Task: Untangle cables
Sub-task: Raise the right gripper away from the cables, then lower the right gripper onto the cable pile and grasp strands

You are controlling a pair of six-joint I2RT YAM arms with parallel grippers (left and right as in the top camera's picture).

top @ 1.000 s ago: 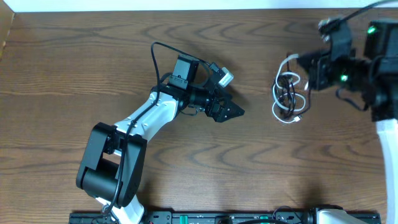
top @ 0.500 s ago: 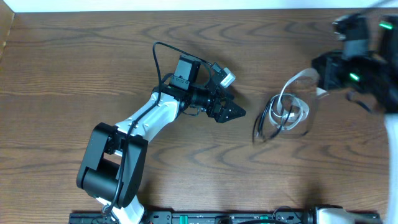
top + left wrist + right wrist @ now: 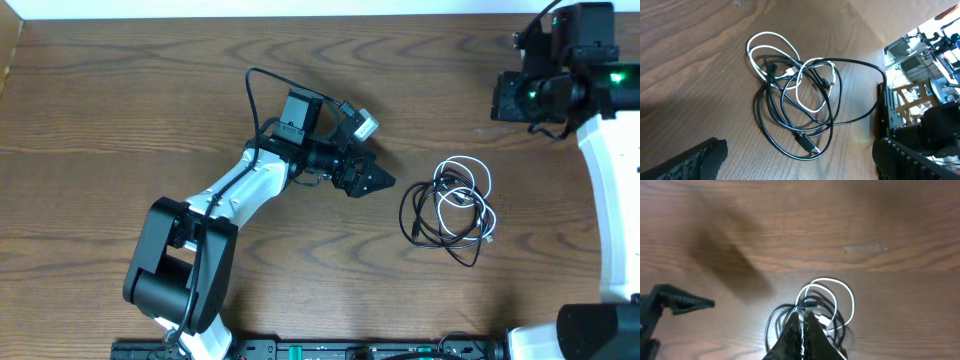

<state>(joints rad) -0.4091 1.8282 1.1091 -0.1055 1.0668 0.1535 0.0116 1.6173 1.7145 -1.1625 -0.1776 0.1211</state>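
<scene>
Two grippers: one left gripper point(image 3: 378, 181), one right gripper point(image 3: 801, 322). One tangle of cables point(image 3: 790, 74), white and black, on one table point(image 3: 120, 90). How many separate cords it holds cannot be told.

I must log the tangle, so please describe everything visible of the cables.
The cables are thin cords, black and white, looped through each other in one loose flat tangle. A black end with a silvery plug sticks out. They lie on the wooden table, right of centre, touching only it; nothing grips them.
</scene>
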